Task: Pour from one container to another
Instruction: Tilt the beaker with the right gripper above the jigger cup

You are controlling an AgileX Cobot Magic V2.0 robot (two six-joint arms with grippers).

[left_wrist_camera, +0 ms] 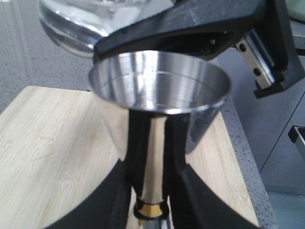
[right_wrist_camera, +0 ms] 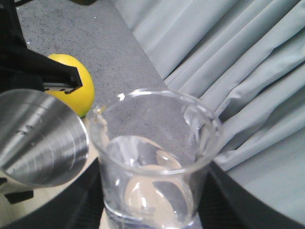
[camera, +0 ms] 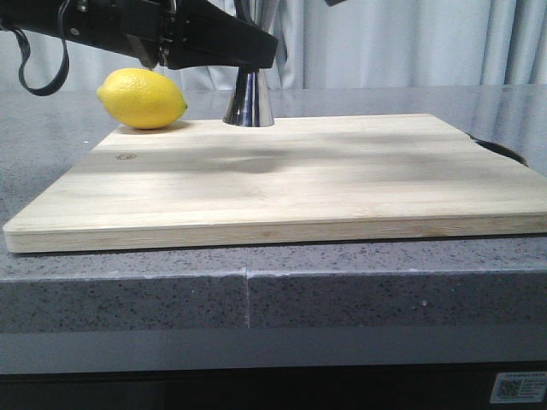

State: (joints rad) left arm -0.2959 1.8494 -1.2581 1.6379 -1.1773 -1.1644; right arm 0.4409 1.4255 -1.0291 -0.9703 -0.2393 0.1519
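Right now we have the steel jigger [left_wrist_camera: 157, 95] clamped at its narrow waist between the fingers [left_wrist_camera: 100, 200] of our left gripper [left_wrist_camera: 151, 210], just above the thin gold band, and it is upright in the air above the wooden cutting board [camera: 282, 184]; from the front only its flared base shows below our left arm. Our right gripper [right_wrist_camera: 150, 210] is closed around the clear glass beaker [right_wrist_camera: 155, 157], its dark fingers [right_wrist_camera: 224, 200] visible either side of the glass. We hold the beaker in the air, tilted, with its pouring lip just beside the jigger's rim; in the left wrist view the glass sits above and behind the jigger's open cup. A little clear liquid seems to lie in the beaker, though we cannot tell how much. A lemon [camera: 142, 98] lies on the board at its far left corner, near the jigger, and pale curtains [right_wrist_camera: 228, 57] hang behind
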